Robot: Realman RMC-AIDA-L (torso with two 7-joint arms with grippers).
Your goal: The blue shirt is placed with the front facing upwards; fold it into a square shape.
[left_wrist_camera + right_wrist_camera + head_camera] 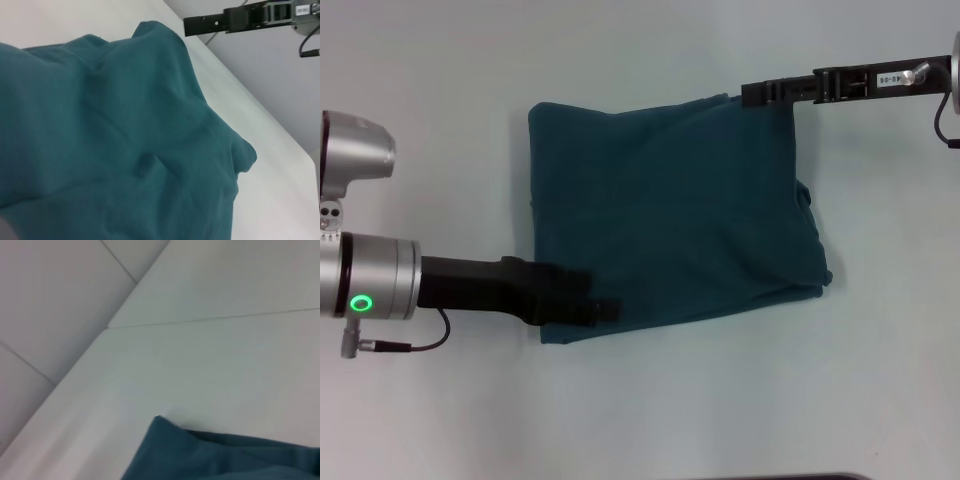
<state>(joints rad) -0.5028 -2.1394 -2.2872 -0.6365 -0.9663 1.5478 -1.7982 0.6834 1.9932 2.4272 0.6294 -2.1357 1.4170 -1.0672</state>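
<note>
The blue shirt (pixel 670 210) lies on the white table as a rough rectangle, folded over, with only plain teal cloth showing and no lettering. Its right side bulges into a rounded fold. My left gripper (pixel 598 308) sits over the shirt's near left corner. My right gripper (pixel 750 95) reaches in from the right and hovers above the far right corner. In the left wrist view the wrinkled shirt (pixel 125 140) fills most of the picture, and the right gripper (pixel 192 25) shows beyond it. One corner of the shirt (pixel 210 455) shows in the right wrist view.
The white table (pixel 650 420) spreads around the shirt on all sides. Its edge (pixel 280 130) and the grey floor beyond it show in the left wrist view. A dark strip (pixel 790 477) lies along the near edge of the head view.
</note>
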